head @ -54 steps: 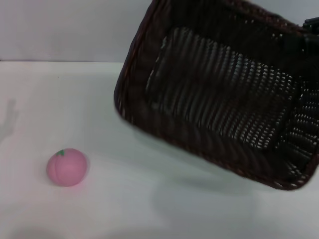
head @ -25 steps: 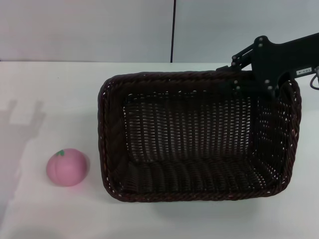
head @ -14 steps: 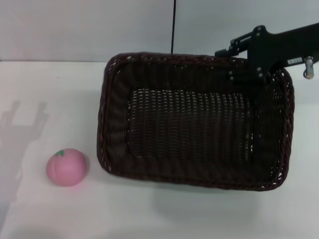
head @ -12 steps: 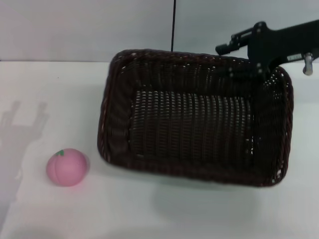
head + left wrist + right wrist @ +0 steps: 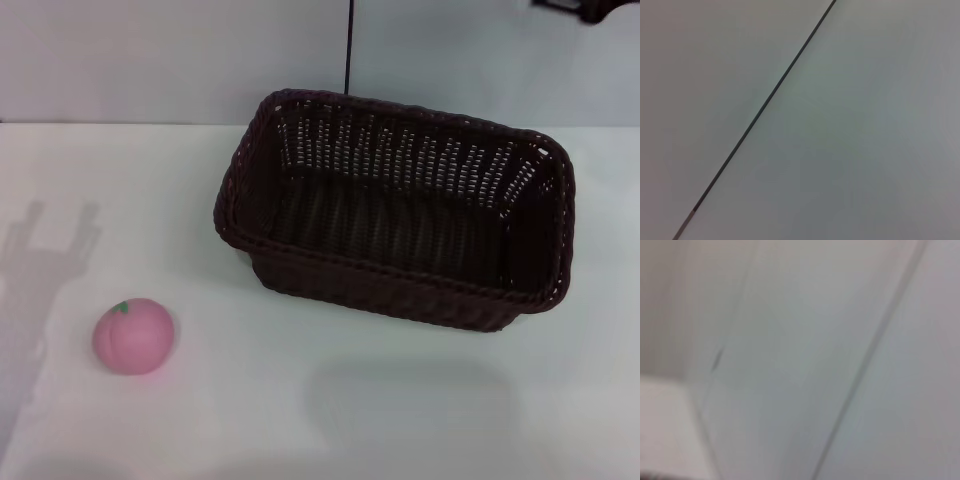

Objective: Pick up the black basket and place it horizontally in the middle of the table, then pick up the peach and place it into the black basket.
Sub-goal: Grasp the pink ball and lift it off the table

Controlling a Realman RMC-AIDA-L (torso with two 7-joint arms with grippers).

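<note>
The black basket [image 5: 385, 287] sits upright on the white table [image 5: 350, 420], in the middle and a little to the right, its long side running left to right and turned slightly. It holds nothing. The pink peach [image 5: 133, 337] lies on the table at the front left, well apart from the basket. Only a dark sliver of my right gripper [image 5: 588, 7] shows at the top right edge of the head view, high above the basket and off it. My left gripper is out of view. The left wrist view shows only wall, the right one wall and a bit of the white table.
A grey wall with a dark vertical seam [image 5: 349, 45] stands behind the table. A shadow of an arm [image 5: 45, 260] falls on the table's left side. Bare tabletop lies between the peach and the basket.
The basket came down from a tilted, lifted pose and now rests flat on the table. My right gripper let go of its far right rim and rose out toward the top right.
</note>
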